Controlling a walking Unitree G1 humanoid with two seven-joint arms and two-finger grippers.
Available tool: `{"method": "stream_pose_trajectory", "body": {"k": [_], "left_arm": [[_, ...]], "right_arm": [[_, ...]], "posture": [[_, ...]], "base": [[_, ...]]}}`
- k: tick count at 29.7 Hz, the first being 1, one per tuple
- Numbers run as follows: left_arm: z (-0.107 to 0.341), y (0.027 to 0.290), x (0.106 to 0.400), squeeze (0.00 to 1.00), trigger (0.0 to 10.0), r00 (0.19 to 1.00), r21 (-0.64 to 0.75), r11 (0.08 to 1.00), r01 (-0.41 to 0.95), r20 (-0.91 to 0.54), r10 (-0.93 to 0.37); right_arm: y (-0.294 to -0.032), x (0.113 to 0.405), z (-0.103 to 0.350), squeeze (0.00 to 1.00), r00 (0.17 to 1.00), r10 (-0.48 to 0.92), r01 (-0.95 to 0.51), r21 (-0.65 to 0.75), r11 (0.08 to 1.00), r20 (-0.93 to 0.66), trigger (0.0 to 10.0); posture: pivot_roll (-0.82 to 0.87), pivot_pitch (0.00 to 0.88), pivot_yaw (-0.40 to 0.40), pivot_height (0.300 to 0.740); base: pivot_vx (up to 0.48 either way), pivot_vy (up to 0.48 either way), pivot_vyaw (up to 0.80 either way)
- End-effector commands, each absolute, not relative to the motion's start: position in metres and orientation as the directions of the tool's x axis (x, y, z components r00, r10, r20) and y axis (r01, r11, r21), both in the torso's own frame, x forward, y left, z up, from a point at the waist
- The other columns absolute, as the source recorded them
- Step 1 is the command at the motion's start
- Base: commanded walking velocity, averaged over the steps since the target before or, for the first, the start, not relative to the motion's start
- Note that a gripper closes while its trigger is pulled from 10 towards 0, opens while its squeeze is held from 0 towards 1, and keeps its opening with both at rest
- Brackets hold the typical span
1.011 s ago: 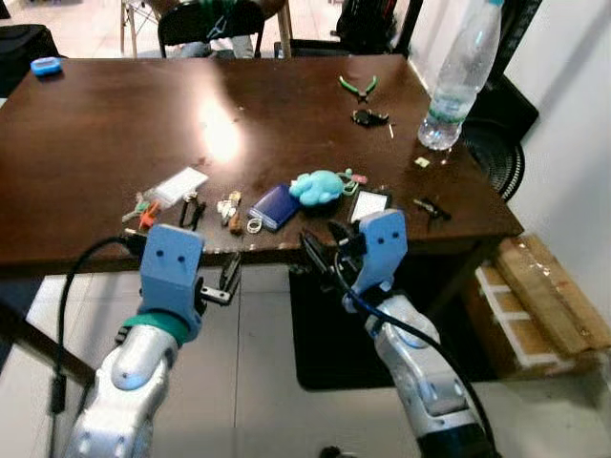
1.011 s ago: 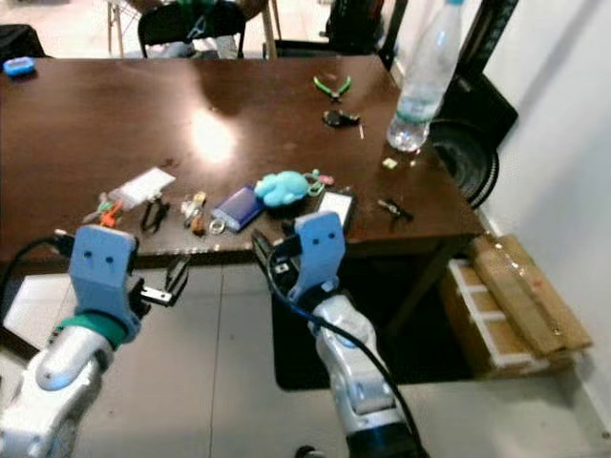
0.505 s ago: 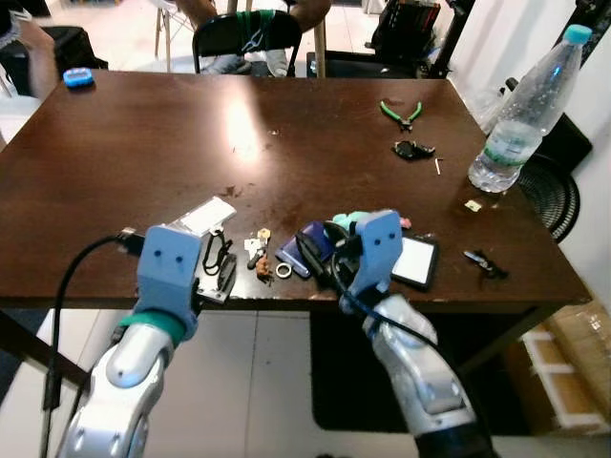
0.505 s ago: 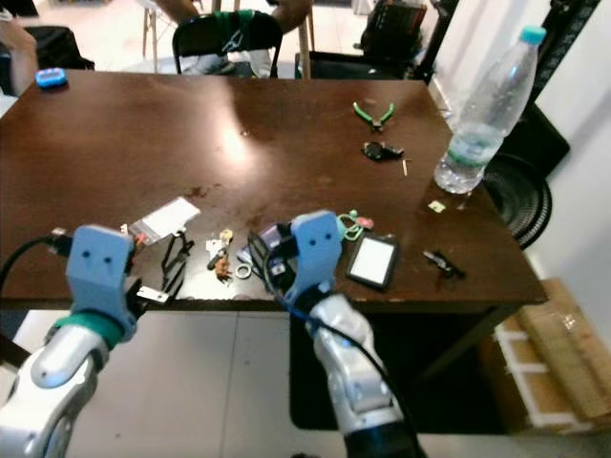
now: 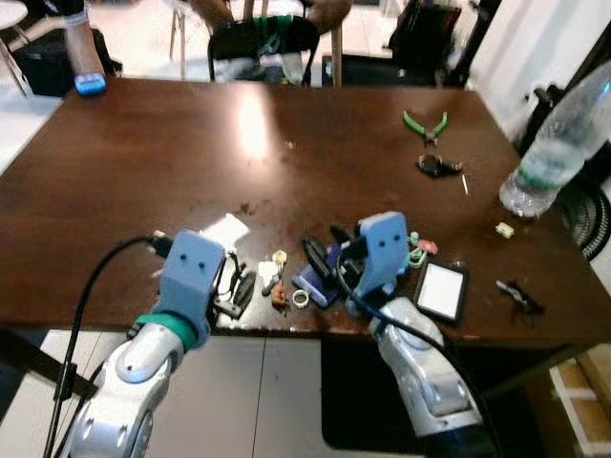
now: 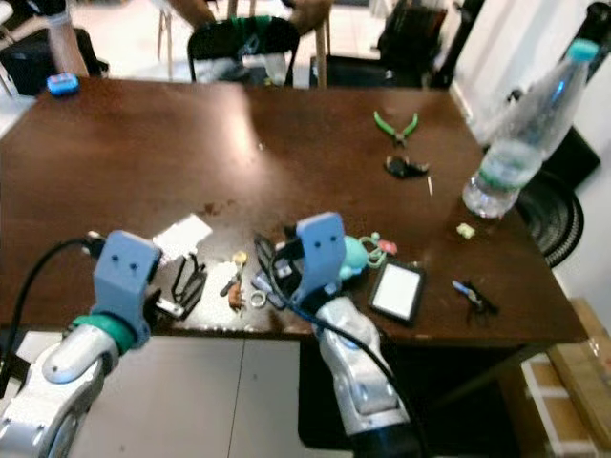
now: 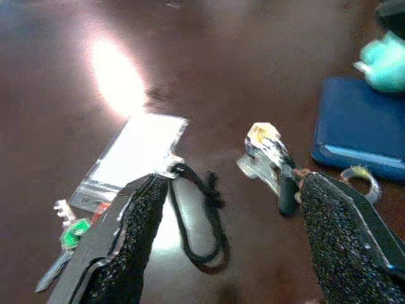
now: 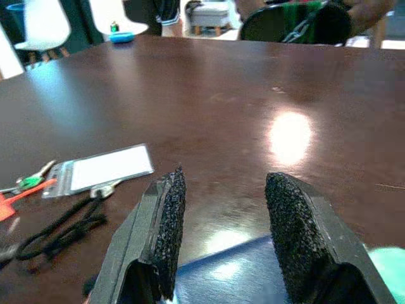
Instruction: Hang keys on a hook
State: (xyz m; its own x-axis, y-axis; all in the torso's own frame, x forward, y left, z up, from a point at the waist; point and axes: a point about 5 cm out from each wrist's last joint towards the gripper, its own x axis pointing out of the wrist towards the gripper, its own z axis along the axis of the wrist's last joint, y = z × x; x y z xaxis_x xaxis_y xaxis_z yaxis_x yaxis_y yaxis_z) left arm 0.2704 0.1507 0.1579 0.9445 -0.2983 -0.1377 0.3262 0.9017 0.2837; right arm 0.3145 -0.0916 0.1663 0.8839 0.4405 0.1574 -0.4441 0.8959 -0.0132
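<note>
The small bunch of metal keys [image 7: 269, 158] lies on the dark brown wooden table [image 5: 143, 162], just ahead of the left gripper [image 7: 221, 247], whose 2 fingers are spread; the right gripper [image 8: 221, 234] hovers spread above a flat blue case [image 7: 357, 126]

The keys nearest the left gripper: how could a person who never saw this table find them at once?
Start at the near edge of the brown table. Between the left gripper and the blue case lies a small bunch of keys. Unlike the badge holder and its black cord beside it, the bunch is metal with a yellowish tag.
</note>
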Motion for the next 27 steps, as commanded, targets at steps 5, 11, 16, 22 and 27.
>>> {"method": "stream_pose_trajectory", "body": {"k": [5,11,16,22,27], "left_arm": [[0.131,0.175,0.268,0.00,10.0,0.909,0.398,0.838,0.373,-0.337,-0.245],[0.124,0.166,0.278,0.00,10.0,0.912,0.368,0.861,0.351,-0.344,-0.225],[0.122,0.165,0.290,0.00,10.0,0.903,0.356,0.863,0.359,-0.364,-0.226],[0.132,0.158,0.307,0.00,10.0,0.917,0.338,0.876,0.344,-0.323,-0.235],[0.136,0.153,0.318,0.00,5.1,0.920,0.333,0.879,0.341,-0.311,-0.240]], "right_arm": [[-0.102,0.324,0.168,0.00,0.894,0.422,-0.417,-0.063,0.906,0.150,10.0],[-0.109,0.335,0.169,0.00,0.900,0.412,-0.403,-0.087,0.911,0.141,10.0],[-0.110,0.338,0.167,0.00,0.901,0.414,-0.404,-0.093,0.910,0.128,10.0],[-0.105,0.340,0.166,0.00,0.899,0.418,-0.410,-0.083,0.908,0.130,10.0],[-0.103,0.341,0.166,0.00,0.897,0.420,-0.413,-0.079,0.907,0.136,10.0]], "posture": [[-0.02,0.071,0.069,0.740],[-0.02,0.079,0.066,0.740],[-0.02,0.086,0.056,0.740],[-0.01,0.093,0.057,0.740],[-0.02,0.100,0.064,0.740]], "base": [[0.000,0.000,0.00],[0.000,0.000,0.00],[0.000,0.000,0.00],[0.000,0.000,0.00],[0.000,0.000,0.00]]}}
